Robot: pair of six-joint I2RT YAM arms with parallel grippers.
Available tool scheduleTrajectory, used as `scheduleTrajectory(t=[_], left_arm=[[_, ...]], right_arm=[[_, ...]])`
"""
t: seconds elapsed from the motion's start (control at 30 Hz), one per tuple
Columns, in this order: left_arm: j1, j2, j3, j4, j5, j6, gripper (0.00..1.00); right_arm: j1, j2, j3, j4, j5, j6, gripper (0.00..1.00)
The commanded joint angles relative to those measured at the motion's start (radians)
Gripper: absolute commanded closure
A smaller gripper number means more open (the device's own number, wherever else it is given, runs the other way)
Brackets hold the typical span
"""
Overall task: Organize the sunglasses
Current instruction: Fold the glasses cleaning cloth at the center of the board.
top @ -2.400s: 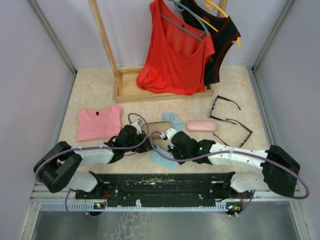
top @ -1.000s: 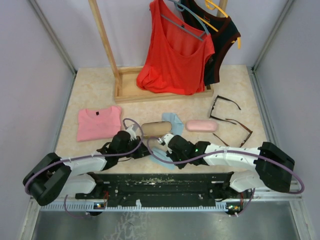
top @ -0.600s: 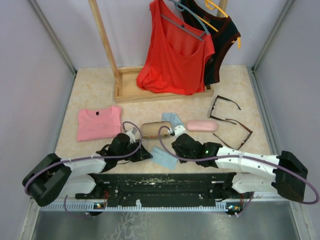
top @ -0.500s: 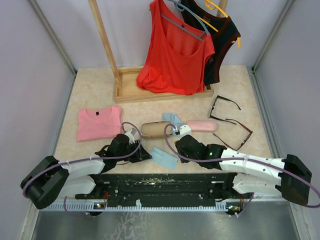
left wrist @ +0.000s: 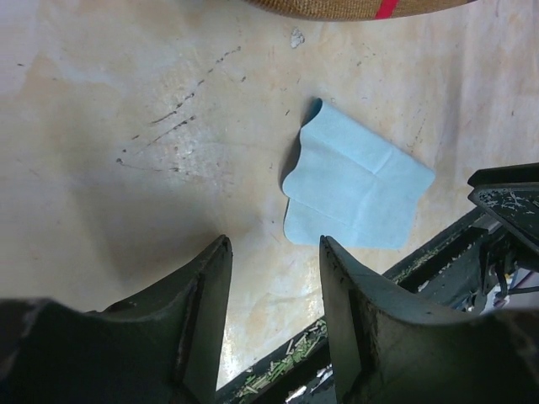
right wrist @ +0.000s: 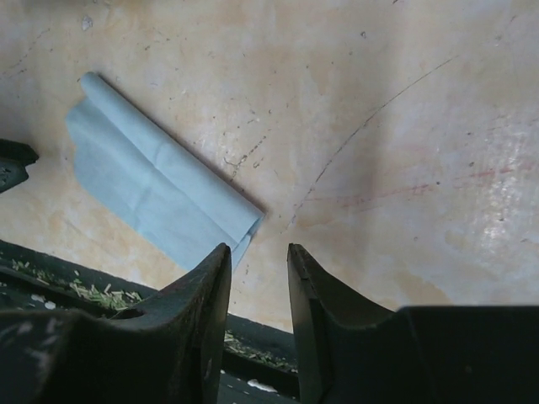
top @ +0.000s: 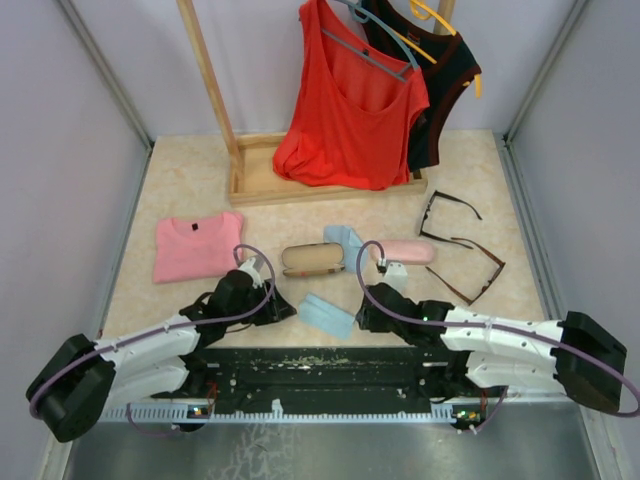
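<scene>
**Pincers both empty; shades lie far right**

Left pincer (top: pixel 270 304) sits low over the desk (top: pixel 190 185) by the near edge. Its jaws are apart w/ nothing between them. Right pincer (top: pixel 368 312) is also low, its jaws only narrowly apart and gripping nothing. A folded blue cloth (top: pixel 327 314) lies between the two.

Sunglasses, 2 pairs, both on the desk's right side, well apart from either pincer:
- Black pair (top: pixel 432 218): thick frame, thin arms unfolded, farther back, just beyond the pink case (top: pixel 403 251).
- Reddish-brown pair (top: pixel 492 277): slim frame, arms spread, right of the pink case and just near of the black pair. Can't tell if the two pairs touch.

Only the top view shows the sunglasses. Neither wrist view has them.
- Left wrist: left pincer (left wrist: pixel 274 290), blue cloth (left wrist: pixel 354 198) and, at the top edge, a strip of the brown plaid case (left wrist: pixel 337 7) w/ a red stripe.
- Right wrist: right pincer (right wrist: pixel 255 282), the same cloth (right wrist: pixel 156 198) at left, and scuffed desk (right wrist: pixel 404 126).
</scene>
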State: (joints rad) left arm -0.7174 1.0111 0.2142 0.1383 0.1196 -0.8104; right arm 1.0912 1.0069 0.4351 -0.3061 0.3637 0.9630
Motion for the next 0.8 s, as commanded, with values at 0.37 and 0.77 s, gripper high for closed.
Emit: scheduleTrajectory(t=[0.37, 0.77], left_arm=[[0.004, -0.031, 0.021, -0.03, -0.055, 0.032, 0.47], [0.007, -0.024, 0.047, -0.038, -0.08, 0.052, 0.46]], right_arm=[[0.015, 0.107, -0.014, 0.145, 0.008, 0.196, 0.6], [0.015, 0.208, 0.029, 0.115, -0.009, 0.195, 0.62]])
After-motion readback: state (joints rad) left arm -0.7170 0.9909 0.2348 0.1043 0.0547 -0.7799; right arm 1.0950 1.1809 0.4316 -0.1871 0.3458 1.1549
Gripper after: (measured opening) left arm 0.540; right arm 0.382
